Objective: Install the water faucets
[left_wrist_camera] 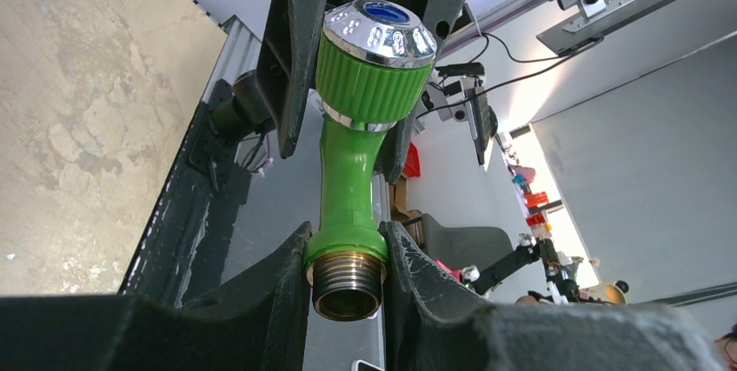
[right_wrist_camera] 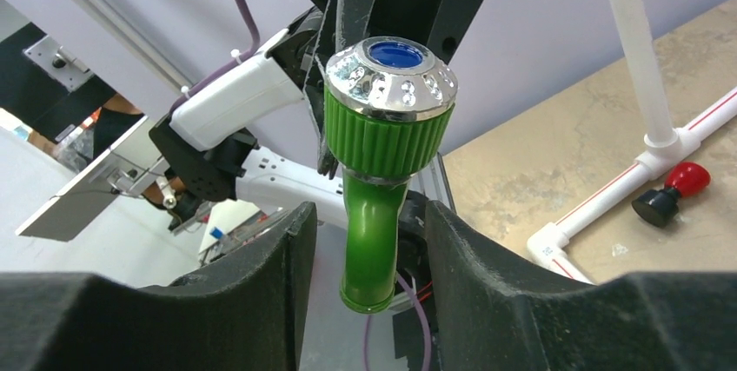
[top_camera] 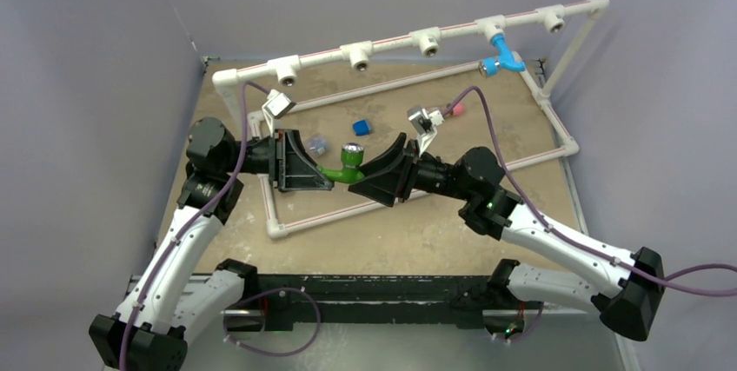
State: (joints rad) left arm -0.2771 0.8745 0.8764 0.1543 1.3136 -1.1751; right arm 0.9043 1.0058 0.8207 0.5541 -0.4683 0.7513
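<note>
Between the two arms, above the middle of the table, the left gripper [left_wrist_camera: 348,258] is clamped on the threaded metal end of the green faucet [left_wrist_camera: 352,171], with its fingers pressed against the collar. The right gripper [right_wrist_camera: 369,245] brackets the spout tip with its jaws apart, and a gap shows on each side. The chrome-capped knob sits between the two grippers.

The blue faucet [top_camera: 506,51] hangs from the second T-fitting from the right on the white pipe frame [top_camera: 382,48]. This frame rests on a worn tan board [top_camera: 417,232], enclosed by plain grey-violet walls [top_camera: 87,58]. A small blue block [top_camera: 361,127] lies beyond the grippers.

A pink-ended item [top_camera: 456,110] is partly hidden behind the right wrist, and its form cannot be made out. The left arm [top_camera: 174,249] runs out of view at the near edge.
</note>
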